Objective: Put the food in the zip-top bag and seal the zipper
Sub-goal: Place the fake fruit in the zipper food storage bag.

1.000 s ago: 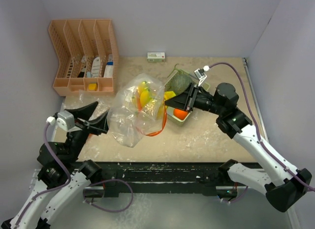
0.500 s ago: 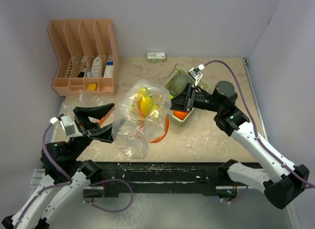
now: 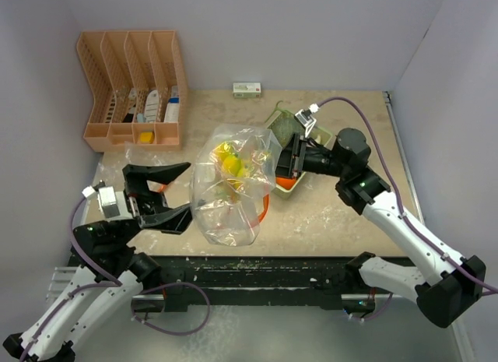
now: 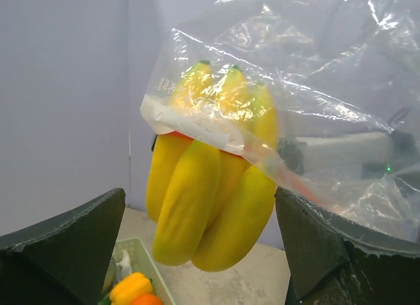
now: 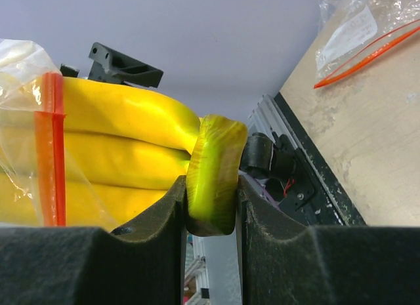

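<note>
Yellow toy banana bunch [image 3: 228, 161] hangs above the desk [image 3: 334, 214], far end inside the clear zip-top bag with orange zipper [image 3: 229, 218]. Right hand [image 5: 211, 213] is clamped on its stem. Left hand [image 3: 183, 192] is spread wide and empty beside the bag. Best next: left pinches the bag rim and steadies the mouth while right pushes deeper.

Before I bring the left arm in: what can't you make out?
Top view: right gripper and bag hide most of the basket; what lies inside is unclear.
Left wrist view: banana bunch hides the far side of the bag's mouth.
Right wrist view: bunch's far end cut off by the left edge.
Top view: box label too small to read.
</note>
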You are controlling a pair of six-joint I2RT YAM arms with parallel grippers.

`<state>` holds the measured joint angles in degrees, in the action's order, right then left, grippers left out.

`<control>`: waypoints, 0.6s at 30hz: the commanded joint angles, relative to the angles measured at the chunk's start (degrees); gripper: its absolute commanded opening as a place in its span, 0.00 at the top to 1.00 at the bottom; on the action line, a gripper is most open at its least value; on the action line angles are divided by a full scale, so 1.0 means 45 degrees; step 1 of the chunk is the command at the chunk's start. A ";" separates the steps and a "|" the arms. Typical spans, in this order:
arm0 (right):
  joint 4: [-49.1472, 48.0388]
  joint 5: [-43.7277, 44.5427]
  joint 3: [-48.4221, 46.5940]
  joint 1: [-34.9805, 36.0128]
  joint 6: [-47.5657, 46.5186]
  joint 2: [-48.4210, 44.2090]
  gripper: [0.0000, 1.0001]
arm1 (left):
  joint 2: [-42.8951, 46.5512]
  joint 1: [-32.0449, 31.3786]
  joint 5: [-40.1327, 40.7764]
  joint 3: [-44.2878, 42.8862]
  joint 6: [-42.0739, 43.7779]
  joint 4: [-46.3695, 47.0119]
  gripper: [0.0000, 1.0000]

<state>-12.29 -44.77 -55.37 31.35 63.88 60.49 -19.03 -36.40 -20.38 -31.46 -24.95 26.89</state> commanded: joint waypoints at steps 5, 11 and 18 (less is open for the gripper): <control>-0.0624 -0.0331 -0.0118 -0.0073 -0.0069 0.0146 1.00 | -0.0574 0.0047 -0.0521 0.0489 0.0488 0.2881 0.01; -0.0525 -0.0236 -0.0012 -0.0073 -0.0110 0.0249 1.00 | -0.1863 0.0054 -0.1062 -0.0169 0.0466 0.3899 0.01; -0.0156 -0.0026 0.0175 -0.0073 -0.0345 0.0341 1.00 | -0.1963 0.0060 -0.0972 -0.0168 0.0438 0.4121 0.01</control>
<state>-11.90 -44.53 -54.78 31.14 63.37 62.02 -28.10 -36.40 -24.12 -29.80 -23.77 41.19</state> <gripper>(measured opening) 0.309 0.990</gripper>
